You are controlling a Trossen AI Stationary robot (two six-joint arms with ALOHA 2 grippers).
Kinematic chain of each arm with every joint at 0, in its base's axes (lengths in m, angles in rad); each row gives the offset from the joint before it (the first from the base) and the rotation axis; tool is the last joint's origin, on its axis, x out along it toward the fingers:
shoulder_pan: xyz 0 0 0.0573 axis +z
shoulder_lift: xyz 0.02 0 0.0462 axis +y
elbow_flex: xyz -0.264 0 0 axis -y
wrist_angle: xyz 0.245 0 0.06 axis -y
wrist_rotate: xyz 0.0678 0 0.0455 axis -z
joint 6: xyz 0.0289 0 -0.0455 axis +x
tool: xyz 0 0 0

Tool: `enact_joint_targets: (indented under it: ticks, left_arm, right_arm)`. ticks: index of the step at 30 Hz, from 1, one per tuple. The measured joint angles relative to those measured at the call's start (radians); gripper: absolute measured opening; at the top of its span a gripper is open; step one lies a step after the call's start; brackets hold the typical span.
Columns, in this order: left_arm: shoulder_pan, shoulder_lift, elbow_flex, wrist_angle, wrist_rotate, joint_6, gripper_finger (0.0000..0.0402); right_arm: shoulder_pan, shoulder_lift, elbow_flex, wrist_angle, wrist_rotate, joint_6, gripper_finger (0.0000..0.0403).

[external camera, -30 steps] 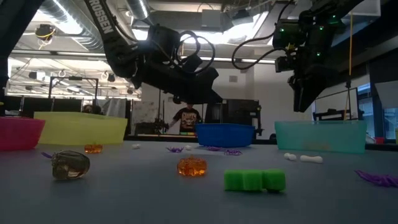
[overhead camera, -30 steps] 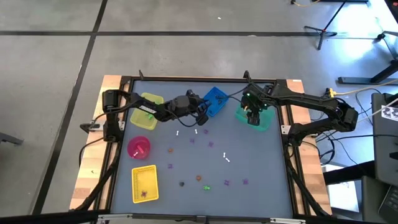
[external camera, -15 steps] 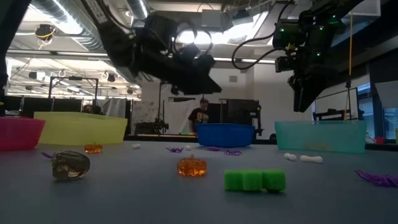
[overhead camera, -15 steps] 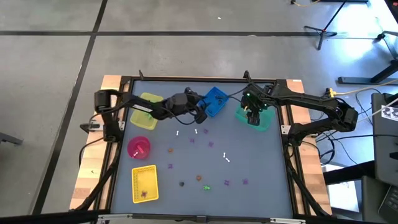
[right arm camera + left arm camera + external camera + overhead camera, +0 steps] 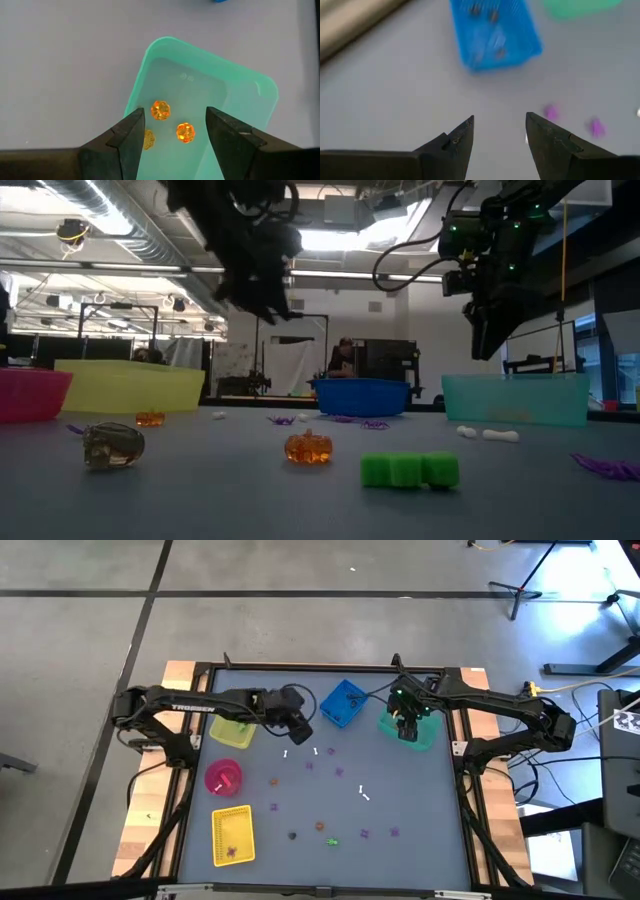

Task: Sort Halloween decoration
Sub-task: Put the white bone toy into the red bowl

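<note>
Trinkets (image 5: 322, 828) mostly loose mid-table (image 5: 420, 810): purple, orange, green, white bits scattered between the bins, mostly well apart from each other, but two white ones almost touching. Some already binned by colour, presumably: three orange pumpkins (image 5: 160, 110) in teal bin (image 5: 260, 95), dark bits in blue bin (image 5: 492, 30), one purple piece in flat yellow tray (image 5: 232, 836). Left gripper (image 5: 499, 131) up off the table just beside blue bin, fingers (image 5: 462, 137) spread, nothing between, likely lined up for the purple pieces (image 5: 550, 112) just ahead. Right gripper (image 5: 174, 125) parked above teal bin, fingers wide apart, empty, looks like a drop position for orange. Pink bowl (image 5: 224, 777) and yellow bin (image 5: 232, 730) near left arm. Most sorting not yet done.
</note>
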Motion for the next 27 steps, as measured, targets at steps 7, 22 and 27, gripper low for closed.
enact_joint_targets:
  ticks: [7, 22, 27]
  left_arm:
    - [-0.032, 0.002, 0.045, -0.227, 0.129, -0.275, 0.0163]
    - [-0.105, 0.089, 0.046, -0.328, 0.211, -0.574, 0.0163]
    - [-0.136, 0.135, 0.045, -0.331, 0.223, -0.631, 0.0163]
  right_arm:
    - [0.0, 0.0, 0.0, 0.004, 0.0, 0.0, 0.0209]
    - [0.0, 0.0, 0.0, 0.004, 0.0, 0.0, 0.0209]
    - [0.0, 0.0, 0.0, 0.013, 0.0, 0.0, 0.0209]
